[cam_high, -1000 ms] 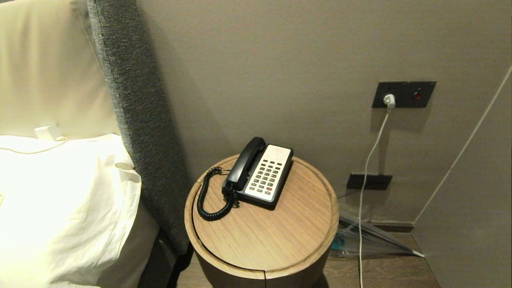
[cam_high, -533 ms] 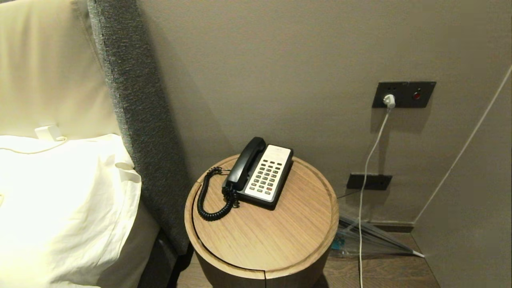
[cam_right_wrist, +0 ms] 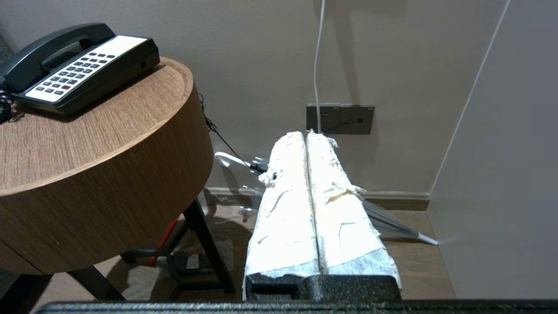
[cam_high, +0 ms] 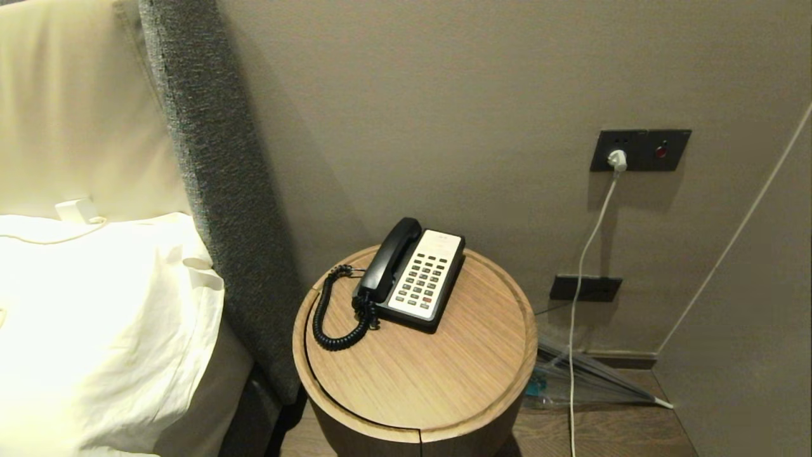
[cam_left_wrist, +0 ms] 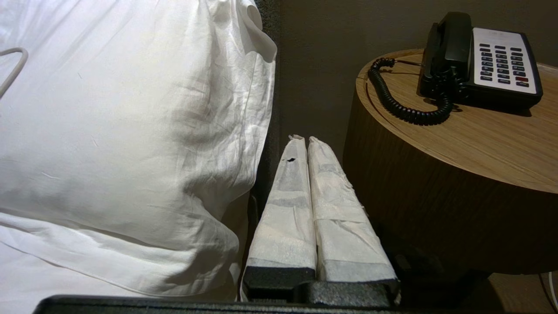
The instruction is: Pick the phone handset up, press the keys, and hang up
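Observation:
The glossy black phone handset (cam_high: 390,257) rests in its cradle along the left side of the phone base, its coiled cord (cam_high: 330,317) looping onto the round wooden table (cam_high: 412,381). The grey keys (cam_high: 420,282) with one red one sit in the cream faceplate beside it. The handset (cam_left_wrist: 449,43) and keys (cam_left_wrist: 503,63) also show in the left wrist view, and the handset (cam_right_wrist: 48,46) and keys (cam_right_wrist: 74,72) in the right wrist view. My left gripper (cam_left_wrist: 306,138) hangs shut and empty, low between bed and table. My right gripper (cam_right_wrist: 306,133) hangs shut and empty, below the table top on its other side. Neither arm shows in the head view.
A white pillow (cam_high: 95,317) and a grey headboard (cam_high: 216,190) stand left of the table. A wall socket panel (cam_high: 641,150) holds a white plug, with its cable (cam_high: 580,273) trailing down. A folded umbrella (cam_high: 590,374) lies on the floor at the right.

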